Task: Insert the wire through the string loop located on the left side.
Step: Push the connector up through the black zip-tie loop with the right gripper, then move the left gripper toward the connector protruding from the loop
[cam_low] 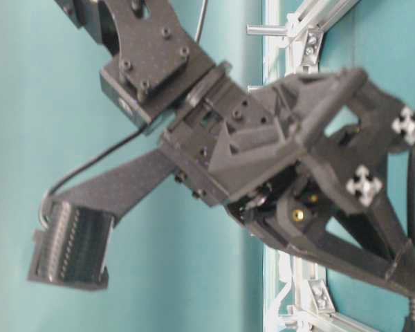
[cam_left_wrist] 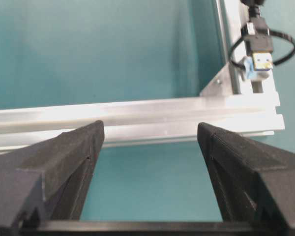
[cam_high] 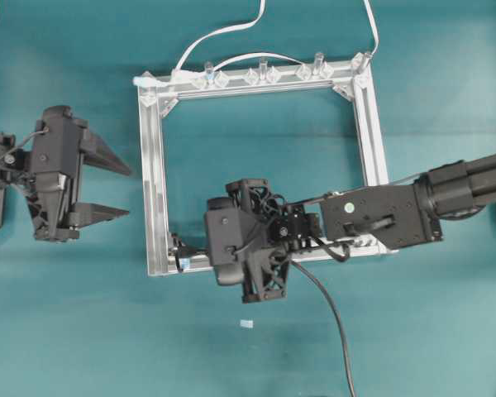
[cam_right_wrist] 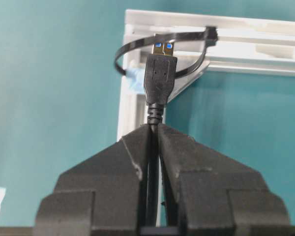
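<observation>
With my right gripper (cam_right_wrist: 155,129) pinched on the thin black USB-tipped wire (cam_right_wrist: 160,73), its plug enters the dark string loop (cam_right_wrist: 162,54) at the silver frame's (cam_right_wrist: 216,24) corner; my left gripper (cam_left_wrist: 150,147) gapes empty, so next I push further.

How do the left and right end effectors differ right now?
The left end effector stands open and empty; the right end effector is shut on the wire just behind its plug. The left hangs outside the silver frame; the right sits at the frame's corner, with the plug at the string loop. Both are black.
</observation>
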